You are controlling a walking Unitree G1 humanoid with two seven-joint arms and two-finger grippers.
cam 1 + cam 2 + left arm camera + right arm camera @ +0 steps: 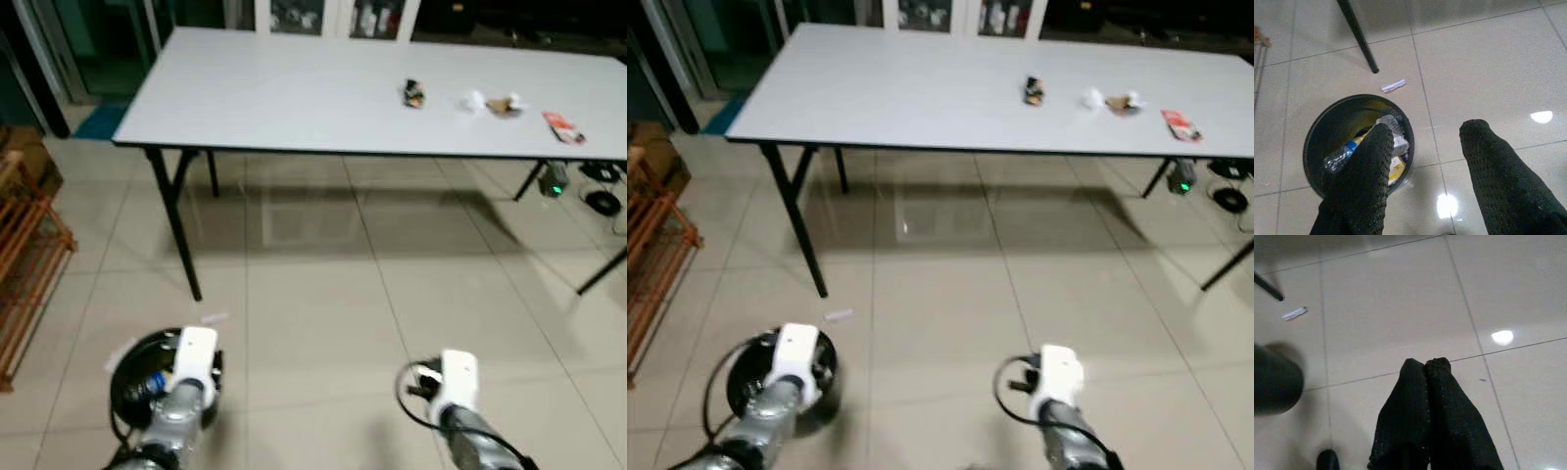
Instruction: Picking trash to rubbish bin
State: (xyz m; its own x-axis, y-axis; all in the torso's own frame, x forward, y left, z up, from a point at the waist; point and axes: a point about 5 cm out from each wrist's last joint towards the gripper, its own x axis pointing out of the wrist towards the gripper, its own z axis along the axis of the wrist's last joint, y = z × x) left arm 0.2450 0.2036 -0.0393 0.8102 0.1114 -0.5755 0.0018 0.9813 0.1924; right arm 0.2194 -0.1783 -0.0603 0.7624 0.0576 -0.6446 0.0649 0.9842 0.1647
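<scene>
The left gripper hangs wide open and empty above the bin; the right gripper is pressed closed on nothing. A paper scrap lies on the floor just beyond the bin, nearer the left arm, long axis crosswise. More trash sits on the table, well ahead.

the table stands ahead with trash on its right part; the bin sits on the floor at front left.
</scene>
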